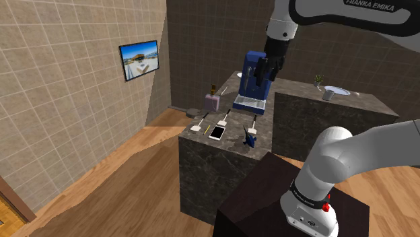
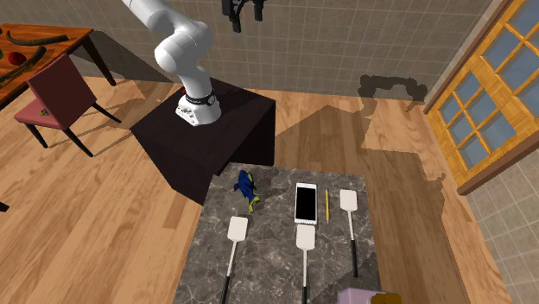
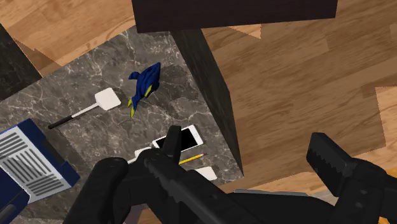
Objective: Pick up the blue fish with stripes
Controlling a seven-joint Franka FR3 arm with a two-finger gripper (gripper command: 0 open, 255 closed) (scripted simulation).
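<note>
The blue fish [image 1: 250, 139] with yellow stripes and fins lies on the dark marble counter [image 1: 202, 158], near the corner closest to the stand. It also shows as the fish [image 2: 248, 187] at the counter's near edge and as the fish [image 3: 144, 86] beside a white spatula. My black gripper [image 1: 254, 75] hangs high above the counter, well clear of the fish and in front of the blue machine. The gripper [image 2: 243, 13] sits at the top of the second exterior view. My gripper [image 3: 251, 153] is open, its fingers apart with nothing between them.
A white phone [image 2: 306, 202], a yellow pencil [image 2: 327, 206] and three white spatulas [image 2: 237, 231] lie on the counter beside the fish. A blue coffee machine [image 1: 252, 87] and a pink item [image 1: 213, 101] stand further back. The dark stand [image 2: 207, 129] adjoins the counter.
</note>
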